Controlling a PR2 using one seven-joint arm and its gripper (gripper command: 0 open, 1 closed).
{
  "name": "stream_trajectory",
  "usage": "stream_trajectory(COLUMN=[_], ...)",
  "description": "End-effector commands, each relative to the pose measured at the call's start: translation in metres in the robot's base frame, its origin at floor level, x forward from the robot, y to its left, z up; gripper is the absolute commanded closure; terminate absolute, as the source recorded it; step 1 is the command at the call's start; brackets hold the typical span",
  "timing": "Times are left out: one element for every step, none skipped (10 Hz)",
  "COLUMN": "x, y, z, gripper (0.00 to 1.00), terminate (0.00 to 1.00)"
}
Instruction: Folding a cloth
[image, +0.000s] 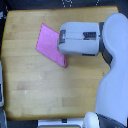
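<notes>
The cloth (48, 43) is a plain pink-magenta sheet lying flat on the wooden table (40, 80), turned so its corners point up-left and down-right. The robot's bulky white forearm and wrist housing (80, 39) reach in from the exterior view's right and cover the cloth's right part. The gripper itself is hidden under this housing, so its fingers do not show. Only the left portion and lower corner of the cloth (63, 63) are visible.
The white arm and shoulder (116, 75) fill the exterior view's right side. A grey-white object (1, 87) stands at the left edge of the table. Dark floor lies beyond the table's far edge.
</notes>
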Motion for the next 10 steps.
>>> stream_trajectory(x=[0.017, 0.022, 0.031, 0.042, 0.046, 0.060, 0.063, 0.066, 0.073, 0.077], y=[0.085, 0.114, 0.126, 0.160, 0.168, 0.193, 0.200, 0.206, 0.213, 0.225], z=[0.037, 0.038, 0.036, 0.036, 0.036, 0.032, 0.030, 0.028, 0.026, 0.023], gripper=[1.00, 1.00, 1.00, 1.00, 1.00, 1.00, 1.00, 1.00, 1.00, 1.00], terminate=[0.00, 0.00, 0.00, 0.00, 0.00, 0.00, 0.00, 0.00, 0.00, 0.00])
